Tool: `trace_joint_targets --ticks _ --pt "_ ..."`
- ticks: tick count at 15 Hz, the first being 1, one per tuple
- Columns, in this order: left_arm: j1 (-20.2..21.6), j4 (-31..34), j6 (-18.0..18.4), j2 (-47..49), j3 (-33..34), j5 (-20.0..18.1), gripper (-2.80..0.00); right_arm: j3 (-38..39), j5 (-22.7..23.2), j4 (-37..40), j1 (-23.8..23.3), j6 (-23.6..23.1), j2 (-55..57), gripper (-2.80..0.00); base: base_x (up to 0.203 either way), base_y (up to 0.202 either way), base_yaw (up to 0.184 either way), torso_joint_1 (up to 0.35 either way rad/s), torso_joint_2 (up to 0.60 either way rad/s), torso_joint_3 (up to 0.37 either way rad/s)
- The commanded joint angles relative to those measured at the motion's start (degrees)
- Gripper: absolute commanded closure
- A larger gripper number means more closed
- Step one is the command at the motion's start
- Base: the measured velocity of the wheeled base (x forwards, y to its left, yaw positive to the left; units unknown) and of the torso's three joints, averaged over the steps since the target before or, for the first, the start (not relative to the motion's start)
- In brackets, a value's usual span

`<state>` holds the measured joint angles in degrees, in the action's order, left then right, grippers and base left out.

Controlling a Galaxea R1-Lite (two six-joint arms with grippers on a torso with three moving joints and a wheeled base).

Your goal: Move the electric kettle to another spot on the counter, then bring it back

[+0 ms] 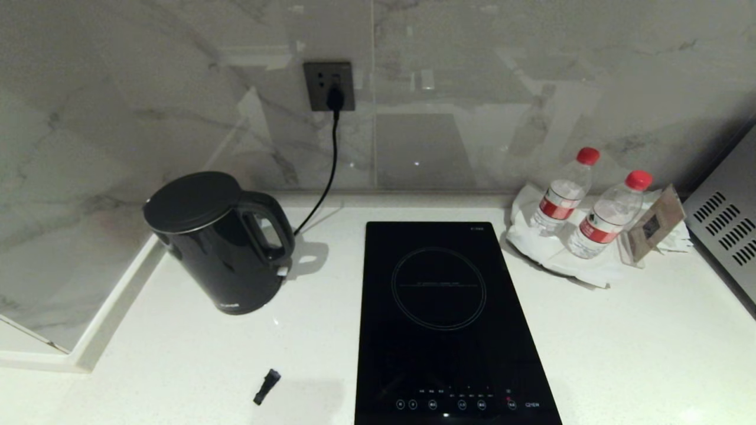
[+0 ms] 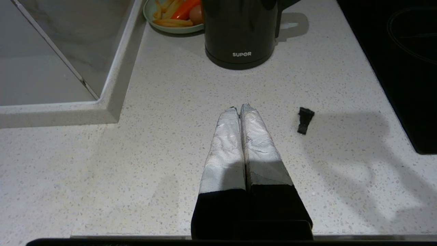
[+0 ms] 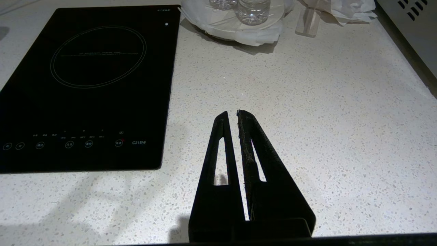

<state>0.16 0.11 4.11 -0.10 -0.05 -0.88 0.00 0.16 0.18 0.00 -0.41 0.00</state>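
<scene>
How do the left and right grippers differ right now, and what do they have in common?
The left gripper has silver-wrapped fingers; the right gripper has bare black, slotted ones. The left hangs over the counter facing the electric kettle, near a small black piece; the right hangs beside the cooktop, facing the water bottles. Both are shut, empty and clear of everything.

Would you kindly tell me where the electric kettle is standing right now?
In the head view the electric kettle stands upright on the counter, left of the black cooktop, near the wall corner.
</scene>
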Motion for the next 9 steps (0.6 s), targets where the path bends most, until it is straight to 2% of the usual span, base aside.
trace_joint_targets --ticks 1,3,5,7,9 --pt "-0.07 -0.11 -0.07 0.10 0.05 0.00 0.00 0.00 0.02 -0.01 0.00 -0.02 0.00 0.00 0.000 0.000 0.000 0.000 0.00 0.000" --pt "0.02 -0.02 0.09 0.10 -0.22 0.32 0.00 0.00 0.02 -0.01 0.00 -0.02 0.00 0.00 0.000 0.000 0.000 0.000 0.00 0.000" --pt "0.04 0.73 -0.05 0.88 -5.25 -0.03 0.00 0.00 0.02 -0.01 0.00 -0.02 0.00 0.00 0.000 0.000 0.000 0.000 0.00 0.000" --pt "0.33 1.61 -0.11 6.77 -12.47 -3.04 0.00 0.00 0.02 -0.01 0.00 -0.02 0.00 0.00 0.000 0.000 0.000 0.000 0.00 0.000" --pt "1.05 1.81 0.37 16.14 -19.15 -8.29 0.00 0.00 0.02 -0.01 0.00 -0.02 0.00 0.00 0.000 0.000 0.000 0.000 0.00 0.000"
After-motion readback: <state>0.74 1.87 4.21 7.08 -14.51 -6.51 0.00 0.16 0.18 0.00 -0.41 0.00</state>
